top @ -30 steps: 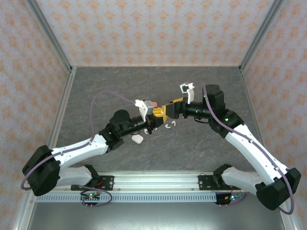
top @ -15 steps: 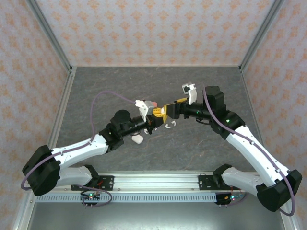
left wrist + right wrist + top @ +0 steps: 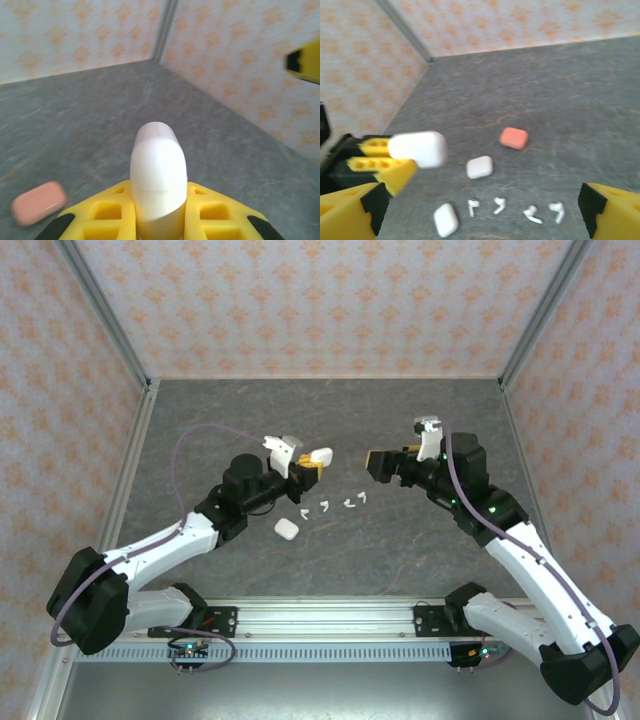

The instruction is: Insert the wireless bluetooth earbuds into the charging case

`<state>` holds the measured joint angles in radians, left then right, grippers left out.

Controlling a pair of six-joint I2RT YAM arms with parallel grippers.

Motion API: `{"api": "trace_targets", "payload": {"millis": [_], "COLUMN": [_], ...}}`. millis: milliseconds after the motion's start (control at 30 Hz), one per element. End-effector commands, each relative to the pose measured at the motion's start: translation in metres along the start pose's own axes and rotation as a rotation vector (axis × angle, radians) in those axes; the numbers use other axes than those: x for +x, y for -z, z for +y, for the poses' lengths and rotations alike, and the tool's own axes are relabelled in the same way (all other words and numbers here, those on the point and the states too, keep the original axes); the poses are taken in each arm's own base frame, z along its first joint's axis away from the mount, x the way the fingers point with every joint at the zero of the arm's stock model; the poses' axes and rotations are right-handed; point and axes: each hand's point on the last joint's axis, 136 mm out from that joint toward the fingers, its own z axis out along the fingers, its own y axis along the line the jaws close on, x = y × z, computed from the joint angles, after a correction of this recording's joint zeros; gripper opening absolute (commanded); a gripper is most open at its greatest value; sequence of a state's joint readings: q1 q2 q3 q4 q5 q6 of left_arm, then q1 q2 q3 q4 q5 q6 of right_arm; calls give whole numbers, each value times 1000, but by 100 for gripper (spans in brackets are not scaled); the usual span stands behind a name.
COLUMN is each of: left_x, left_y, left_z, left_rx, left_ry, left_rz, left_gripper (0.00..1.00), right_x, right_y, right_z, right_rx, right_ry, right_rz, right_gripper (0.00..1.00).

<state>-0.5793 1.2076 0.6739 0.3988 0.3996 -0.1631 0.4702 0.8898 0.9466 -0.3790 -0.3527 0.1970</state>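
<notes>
As viewed from the right wrist, four small white stemmed plastic earbuds [image 3: 499,204] are noted nearest, loose in a row on the grey stone-patterned table [image 3: 600,100]. They are judged light, hard and slippery, and each is best pinched across the bulb with the stem left free. A white rounded case [image 3: 445,219] lies at 9 o'clock of the row. A second white case [image 3: 479,167] lies at 11 and a coral-pink case [image 3: 514,138] at 12, farther off. The right gripper [image 3: 378,462] is spread wide, nothing held. The left gripper [image 3: 308,468] is clamped on a white rounded plastic charging case [image 3: 158,170], raised at 10 o'clock. Its lid appears shut and is judged the obstacle.
</notes>
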Motion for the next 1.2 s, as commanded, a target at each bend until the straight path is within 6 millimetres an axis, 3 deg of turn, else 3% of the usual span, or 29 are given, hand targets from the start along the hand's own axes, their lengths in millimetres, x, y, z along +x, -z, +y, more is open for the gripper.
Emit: {"api": "trace_targets", "payload": {"millis": [0,200,367,567,700,733,1100,1167], "left_x": [3,27,51,74,80,90,119,121], "left_y": [-2,-14,-35,-71,-81,-85,-83,-83], "left_z": [30,103,147,166,176,180,197,198], "left_rx": [-75,-208,-275,-248,-269,-274,-318,-319], "left_ry": [4,116,235,331,355,370,453,457], "left_rz": [74,237,391,489,524,550,630,634], "left_gripper": [0,0,0,0,0,0,0,5], "right_x": [7,33,38,42,46,47,50,50], "right_y": [1,-6,-5,-6,-7,-8,-11,-12], "right_z": [-26,-43,-53,-55,-57,-58,-60,-60], "right_rx": [106,156,206,215,221,223,226,223], "right_ry": [-77,-116,-92,-83,-86,-85,-74,-75], "right_rz": [-35,15,27,34,44,46,57,60], "right_gripper": [99,99,99,99,99,99,99,99]}}
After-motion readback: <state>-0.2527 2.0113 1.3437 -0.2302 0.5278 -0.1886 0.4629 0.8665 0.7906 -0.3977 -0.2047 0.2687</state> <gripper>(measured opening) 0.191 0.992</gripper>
